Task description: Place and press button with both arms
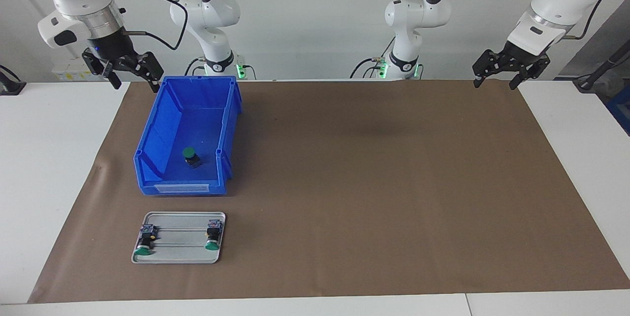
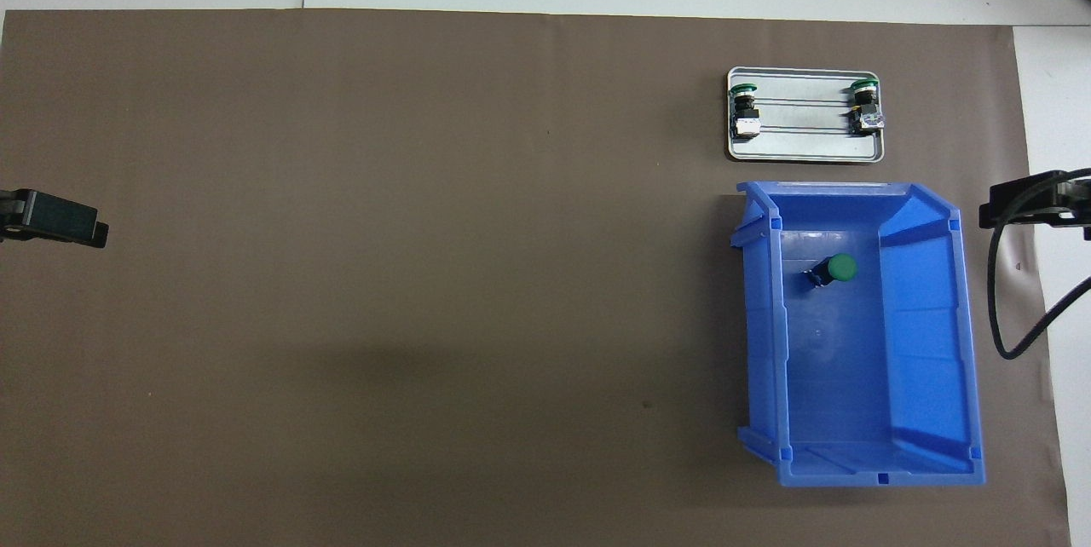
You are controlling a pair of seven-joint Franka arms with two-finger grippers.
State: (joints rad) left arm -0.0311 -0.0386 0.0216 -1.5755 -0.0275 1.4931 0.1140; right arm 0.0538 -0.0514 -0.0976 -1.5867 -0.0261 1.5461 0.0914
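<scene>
One button (image 1: pixel 191 155) with a green cap stands in the blue bin (image 1: pixel 150 143), toward the bin's end farther from the robots; it also shows in the overhead view (image 2: pixel 839 267). Two like buttons (image 1: pixel 143 243) (image 1: pixel 213 237) lie on their sides on a small metal tray (image 1: pixel 179 253). My right gripper (image 1: pixel 135 81) hangs open and empty in the air over the table edge beside the bin's corner toward the tray. My left gripper (image 1: pixel 494 82) hangs open and empty over the left arm's end of the table. Both arms wait.
A brown mat (image 1: pixel 374 183) covers most of the white table. The tray (image 2: pixel 805 151) lies just farther from the robots than the bin (image 2: pixel 929 342). A black cable (image 2: pixel 1010 308) hangs beside the bin at the right arm's end.
</scene>
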